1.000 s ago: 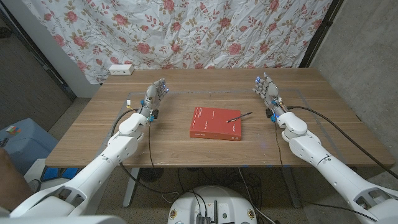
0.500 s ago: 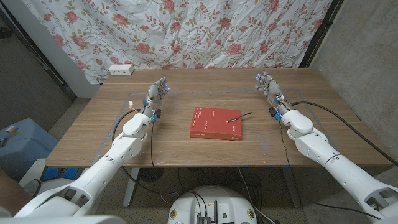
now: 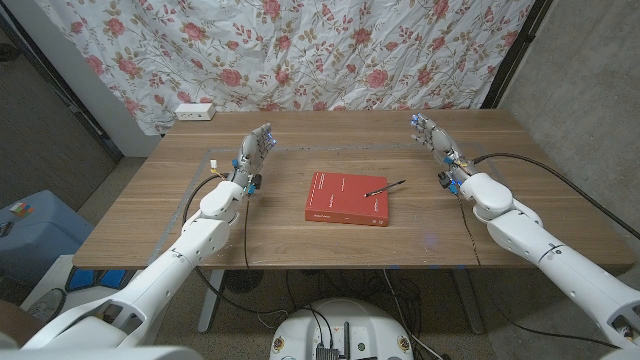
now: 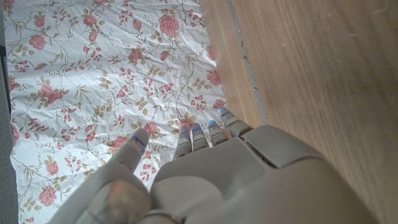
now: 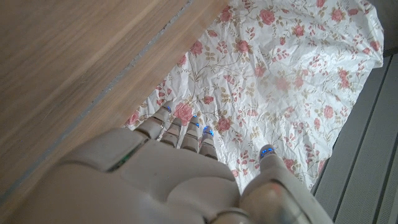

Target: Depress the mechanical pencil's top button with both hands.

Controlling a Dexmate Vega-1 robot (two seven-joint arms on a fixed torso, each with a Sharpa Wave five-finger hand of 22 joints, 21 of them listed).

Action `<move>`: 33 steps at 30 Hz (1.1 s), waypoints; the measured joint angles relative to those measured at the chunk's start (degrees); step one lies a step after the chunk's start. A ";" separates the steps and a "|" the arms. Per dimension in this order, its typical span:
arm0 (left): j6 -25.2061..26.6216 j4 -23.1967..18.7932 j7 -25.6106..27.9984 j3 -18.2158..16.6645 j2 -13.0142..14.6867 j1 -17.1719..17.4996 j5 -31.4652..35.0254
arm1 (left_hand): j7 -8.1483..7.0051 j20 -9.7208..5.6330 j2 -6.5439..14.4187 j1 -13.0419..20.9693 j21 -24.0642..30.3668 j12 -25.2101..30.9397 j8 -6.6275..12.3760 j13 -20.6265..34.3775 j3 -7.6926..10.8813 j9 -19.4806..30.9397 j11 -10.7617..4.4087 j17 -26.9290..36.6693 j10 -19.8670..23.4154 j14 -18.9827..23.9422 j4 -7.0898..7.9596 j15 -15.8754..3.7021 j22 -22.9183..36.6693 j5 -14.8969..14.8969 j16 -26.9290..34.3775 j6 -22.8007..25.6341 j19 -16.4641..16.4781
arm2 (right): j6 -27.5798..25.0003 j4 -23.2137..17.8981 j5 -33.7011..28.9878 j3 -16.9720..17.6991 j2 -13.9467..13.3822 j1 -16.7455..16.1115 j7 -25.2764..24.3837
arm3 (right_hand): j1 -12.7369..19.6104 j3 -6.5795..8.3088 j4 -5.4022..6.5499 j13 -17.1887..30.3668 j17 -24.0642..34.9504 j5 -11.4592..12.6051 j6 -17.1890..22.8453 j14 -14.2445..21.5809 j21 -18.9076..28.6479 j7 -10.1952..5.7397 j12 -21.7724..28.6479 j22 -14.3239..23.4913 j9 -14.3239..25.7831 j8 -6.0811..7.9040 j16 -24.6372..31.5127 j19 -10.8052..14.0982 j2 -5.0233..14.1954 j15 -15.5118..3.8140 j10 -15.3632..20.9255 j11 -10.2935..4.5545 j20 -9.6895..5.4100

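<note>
A thin dark mechanical pencil [image 3: 385, 187] lies slanted on the right part of a red book [image 3: 346, 198] at the middle of the wooden table [image 3: 300, 240]. My left hand [image 3: 254, 152] is raised over the table's left side, fingers apart and holding nothing; its back [image 4: 236, 180] is seen against the floral cloth. My right hand [image 3: 432, 138] is raised on the far right, fingers extended and empty, its back [image 5: 161, 174] near the table's far edge. Both hands are well apart from the pencil.
A white power strip [image 3: 195, 112] lies at the table's far left corner. A floral sheet [image 3: 300, 50] hangs behind the table. Black cables [image 3: 540, 170] trail from the right arm. A blue bin [image 3: 30, 225] stands on the floor to the left.
Both hands have shifted slightly: the left one a little farther and inward, the right one a little outward. The book and pencil have not moved.
</note>
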 measured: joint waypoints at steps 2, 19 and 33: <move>0.00 0.14 -0.48 0.00 0.07 -0.04 -0.23 | -0.08 0.00 0.00 0.00 0.00 0.00 0.00 0.00 0.18 0.00 0.00 0.00 0.00 0.00 -0.18 0.00 0.00 0.00 0.00 0.08 0.00 | 0.09 -0.43 -1.55 -0.23 -0.91 0.02 0.05 | 0.72 0.04 -0.38 0.00 0.00 0.00 -0.60 -0.31 0.00 -0.01 0.00 0.00 0.00 -0.15 0.00 -0.21 -0.18 0.27 -0.09 -0.09 -0.14; 0.83 0.40 -2.41 -0.08 1.00 -0.54 -1.10 | -0.29 0.00 0.00 0.00 0.00 0.00 0.00 0.01 0.23 -0.01 -0.30 0.01 0.30 0.00 -0.23 0.00 0.00 0.00 0.00 0.28 -0.01 | 1.16 -3.40 -14.60 -1.70 -6.95 0.09 -1.47 | 4.07 1.14 -4.03 0.16 -0.25 -0.76 -4.71 -3.25 0.00 -1.06 0.00 0.16 0.00 -0.14 -0.21 -3.43 -0.46 0.39 -1.70 -1.69 1.48; 1.03 -1.23 0.55 0.01 0.74 0.71 -0.01 | -0.29 0.00 0.00 0.00 0.00 0.00 0.00 0.01 0.23 -0.01 -0.31 0.15 1.12 0.72 -0.23 -0.10 -0.01 0.00 0.00 0.91 -0.01 | -0.58 -6.51 -25.75 -2.86 -11.20 0.28 -2.46 | 5.73 1.94 -5.93 0.16 -0.53 -1.14 -5.41 -5.08 0.00 -1.35 0.00 0.15 0.14 0.11 -0.21 -5.52 -0.16 0.98 -2.57 -2.32 2.67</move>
